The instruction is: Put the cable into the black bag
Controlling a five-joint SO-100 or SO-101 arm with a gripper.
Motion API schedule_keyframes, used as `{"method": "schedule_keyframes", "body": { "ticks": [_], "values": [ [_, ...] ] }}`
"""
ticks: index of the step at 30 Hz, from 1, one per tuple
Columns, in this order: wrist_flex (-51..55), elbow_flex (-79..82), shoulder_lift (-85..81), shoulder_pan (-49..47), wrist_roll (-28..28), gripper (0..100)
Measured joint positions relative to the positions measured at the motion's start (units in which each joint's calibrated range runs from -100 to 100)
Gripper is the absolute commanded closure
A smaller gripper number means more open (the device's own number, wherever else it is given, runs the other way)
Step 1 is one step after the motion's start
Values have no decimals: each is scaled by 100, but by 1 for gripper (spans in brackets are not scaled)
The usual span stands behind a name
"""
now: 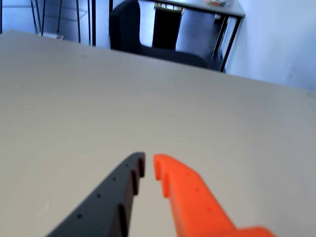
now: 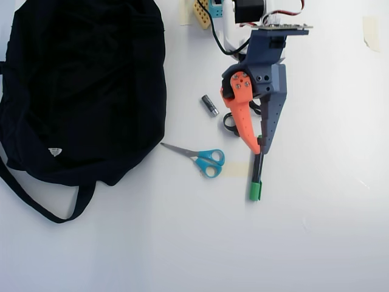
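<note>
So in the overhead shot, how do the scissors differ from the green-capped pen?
The scissors lie clear of the arm, closed, blades pointing toward the black bag; the pen sits partly under the gripper. The scissors have blue handles and bare metal blades; the pen is dark with a green end. The scissors lie slanted, the pen nearly vertical in the picture. Both rest flat on the white table.

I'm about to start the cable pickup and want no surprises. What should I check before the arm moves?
1. Cable located: cannot tell; a dark loop, perhaps the cable, shows beside the gripper in the overhead view.
2. Fingers empty: ok; nothing between them in the wrist view.
3. Fingers open enough to grasp: not ok; nearly closed.
4. Black bag in view: ok, left in the overhead view; opening: cannot tell.
5. Clutter near arm: not ok; scissors and green-capped marker lie close.
</note>
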Motion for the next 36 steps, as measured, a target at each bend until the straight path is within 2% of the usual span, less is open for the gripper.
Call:
{"method": "schedule_keyframes", "body": {
  "ticks": [7, 24, 28, 36],
  "values": [
    [-386, -31, 166, 118, 0, 98],
    [-309, 212, 174, 272, -10, 98],
    [275, 228, 133, 140, 10, 98],
    [2688, 220, -672, -7, 10, 98]
  ]
}}
